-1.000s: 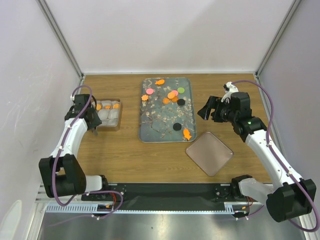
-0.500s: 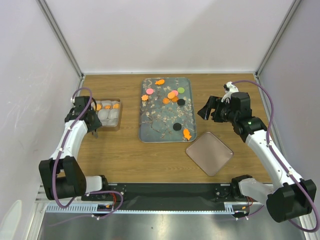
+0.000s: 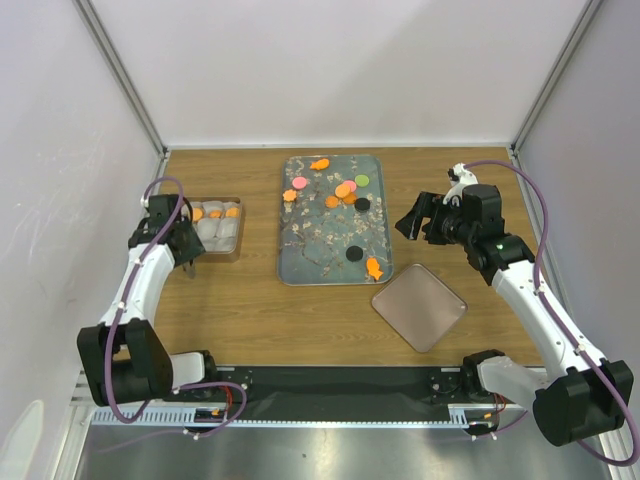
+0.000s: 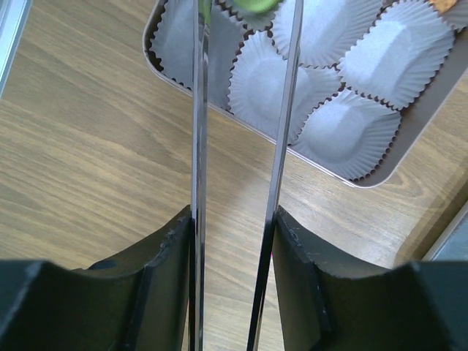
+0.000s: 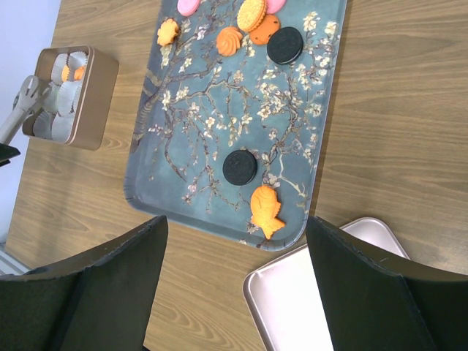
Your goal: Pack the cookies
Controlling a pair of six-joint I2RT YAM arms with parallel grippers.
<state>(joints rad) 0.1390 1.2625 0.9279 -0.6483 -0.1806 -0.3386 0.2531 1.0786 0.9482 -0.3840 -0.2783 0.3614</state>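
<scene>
Since a second before, your left gripper (image 3: 186,246) had eased slightly toward the bottom of the overhead view, beside the lower-left corner of the gold rectangular tin (image 3: 220,257) lined with white paper cups (image 4: 369,131). Nothing else had shifted. Its thin blades (image 4: 197,146) stood a narrow gap apart, with a green cookie (image 4: 252,4) between them at the top edge of the wrist view. You could not tell whether they pinched it. Three orange cookies (image 3: 215,211) lay in the tin's upper cups. The other cookies (image 3: 343,189) lay on the blue floral tray (image 3: 312,250) at centre. Your right gripper (image 3: 412,222) hung wide apart and empty right of the tray, above the pinkish square lid (image 3: 419,306).
</scene>
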